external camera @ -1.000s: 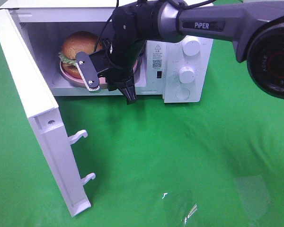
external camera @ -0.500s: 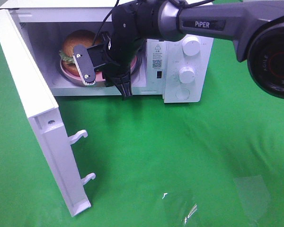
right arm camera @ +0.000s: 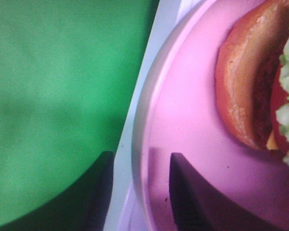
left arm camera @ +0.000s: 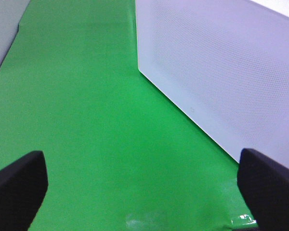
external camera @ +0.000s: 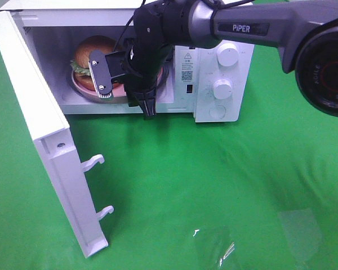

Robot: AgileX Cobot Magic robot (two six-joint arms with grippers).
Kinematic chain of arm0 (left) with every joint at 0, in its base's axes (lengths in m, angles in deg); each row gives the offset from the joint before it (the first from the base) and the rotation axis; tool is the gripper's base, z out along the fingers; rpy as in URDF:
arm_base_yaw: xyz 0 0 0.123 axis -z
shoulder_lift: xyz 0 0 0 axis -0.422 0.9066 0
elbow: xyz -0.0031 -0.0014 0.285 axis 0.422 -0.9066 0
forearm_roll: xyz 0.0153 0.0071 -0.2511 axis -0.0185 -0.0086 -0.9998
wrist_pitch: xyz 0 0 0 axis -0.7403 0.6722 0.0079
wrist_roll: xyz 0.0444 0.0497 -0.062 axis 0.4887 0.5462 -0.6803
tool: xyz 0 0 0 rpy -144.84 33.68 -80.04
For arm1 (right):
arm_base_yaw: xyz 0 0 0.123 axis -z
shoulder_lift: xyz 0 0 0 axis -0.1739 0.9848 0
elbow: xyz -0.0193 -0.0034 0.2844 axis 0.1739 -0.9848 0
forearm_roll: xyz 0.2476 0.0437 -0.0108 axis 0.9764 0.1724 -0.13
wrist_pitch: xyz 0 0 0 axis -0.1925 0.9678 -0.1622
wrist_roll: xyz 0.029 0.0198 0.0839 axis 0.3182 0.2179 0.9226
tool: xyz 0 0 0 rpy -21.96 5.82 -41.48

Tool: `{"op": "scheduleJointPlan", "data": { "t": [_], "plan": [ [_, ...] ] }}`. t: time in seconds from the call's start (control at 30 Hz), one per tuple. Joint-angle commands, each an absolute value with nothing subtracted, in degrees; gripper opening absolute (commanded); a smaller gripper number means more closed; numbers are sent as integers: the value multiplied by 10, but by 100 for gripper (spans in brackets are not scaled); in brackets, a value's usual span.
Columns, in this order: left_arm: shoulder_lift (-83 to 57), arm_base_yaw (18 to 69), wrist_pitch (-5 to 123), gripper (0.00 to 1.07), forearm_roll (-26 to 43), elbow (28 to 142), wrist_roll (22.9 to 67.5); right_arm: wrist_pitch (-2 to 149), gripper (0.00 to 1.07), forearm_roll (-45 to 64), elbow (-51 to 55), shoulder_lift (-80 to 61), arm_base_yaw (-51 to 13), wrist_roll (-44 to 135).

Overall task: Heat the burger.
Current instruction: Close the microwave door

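Now, with the burger on its pink plate inside the microwave and the right tool's jaws apart astride the rim, retract straight out without dragging the plate.

golden-bun burger with lettuce sits upright on pink plate inside microwave.

The right arm reads "PiPER"; the microwave sticker shows a warning triangle and a QR code.
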State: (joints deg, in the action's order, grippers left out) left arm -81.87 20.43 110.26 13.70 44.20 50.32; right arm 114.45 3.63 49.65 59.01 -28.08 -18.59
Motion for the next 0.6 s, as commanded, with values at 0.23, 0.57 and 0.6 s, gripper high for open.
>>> {"op": "scheduleJointPlan", "data": {
  "t": [0.23, 0.57, 0.6],
  "plan": [
    [-828, 208, 1095, 100, 134, 442, 503, 1135, 51, 41, 452, 547, -280, -176],
    [-828, 208, 1095, 100, 134, 442, 503, 1101, 62, 41, 362, 482, -280, -176],
    [-828, 208, 1095, 100, 134, 442, 503, 1101, 62, 41, 362, 482, -280, -176]
  ]
}}
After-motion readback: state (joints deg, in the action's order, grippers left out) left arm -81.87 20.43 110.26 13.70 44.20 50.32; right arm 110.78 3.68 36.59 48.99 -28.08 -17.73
